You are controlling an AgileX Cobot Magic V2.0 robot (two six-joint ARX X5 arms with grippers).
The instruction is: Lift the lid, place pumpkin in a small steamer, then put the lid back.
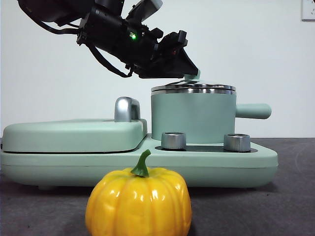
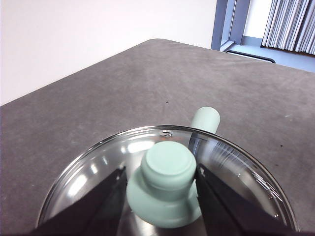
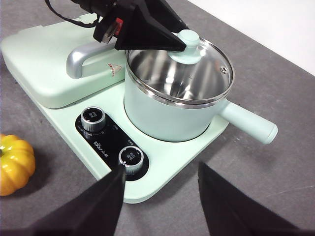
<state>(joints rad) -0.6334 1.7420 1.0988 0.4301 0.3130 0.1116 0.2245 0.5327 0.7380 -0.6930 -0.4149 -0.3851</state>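
The lid (image 1: 193, 88) sits on the small steamer (image 1: 192, 120), a mint green pot with its side handle (image 1: 253, 110) pointing right. My left gripper (image 2: 161, 172) comes in from the upper left, and its open jaws stand around the lid's green knob (image 2: 167, 187), not yet closed on it. In the right wrist view the left gripper (image 3: 172, 42) covers part of the lid (image 3: 209, 61) on the steamer (image 3: 167, 113). The pumpkin (image 1: 139, 204) stands on the table in front of the appliance, also visible as the pumpkin (image 3: 15, 164). My right gripper (image 3: 160, 172) hangs open above the table, holding nothing.
The steamer stands on a long mint green appliance base (image 1: 147, 167) with two steel dials (image 1: 173, 140) (image 1: 236, 142). A flat griddle cover (image 1: 74, 135) with a steel handle (image 1: 125, 109) lies to the pot's left. Dark grey table (image 3: 275, 196) surrounds it.
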